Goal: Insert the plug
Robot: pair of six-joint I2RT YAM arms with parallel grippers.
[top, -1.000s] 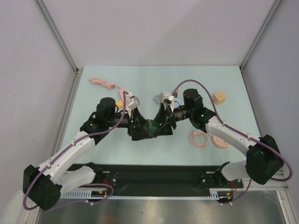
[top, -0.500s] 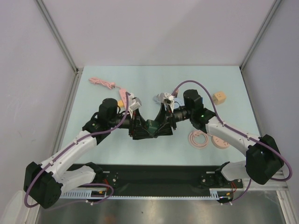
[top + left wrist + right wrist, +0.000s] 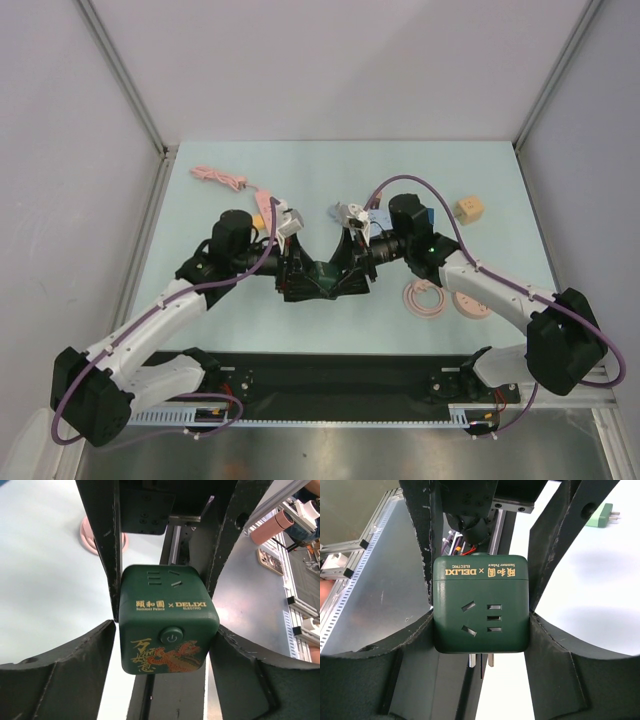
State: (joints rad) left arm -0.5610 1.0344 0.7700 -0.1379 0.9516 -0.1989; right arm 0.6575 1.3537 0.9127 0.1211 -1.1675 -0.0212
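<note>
Meeting over the middle of the counter [image 3: 330, 165], both arms close in on a dark green socket cube [image 3: 325, 268] from opposite sides. The right claw [image 3: 480, 617] is set at a middling width with both fingers flat against the cube's sides, holding it off the counter. The left claw [image 3: 165, 627] brackets the same two sides from the other direction. Its fingertips sit at the cube's edges, but they only stand beside it and do not press on it.

The cube face with gold lettering, a round power button and a gold dragon looks toward the left wrist camera. The face with the socket slots looks toward the right wrist camera, and metal prongs [image 3: 480, 660] stick out past its lower edge.

A small green plug [image 3: 602, 516] lies on the counter, apart from the cube and from both claws.

A pink cable [image 3: 220, 178] lies near the far left corner, and a beige block [image 3: 469, 208] sits toward the right edge. Two pink rings [image 3: 427, 298] rest beside the right arm, toward the near edge.
</note>
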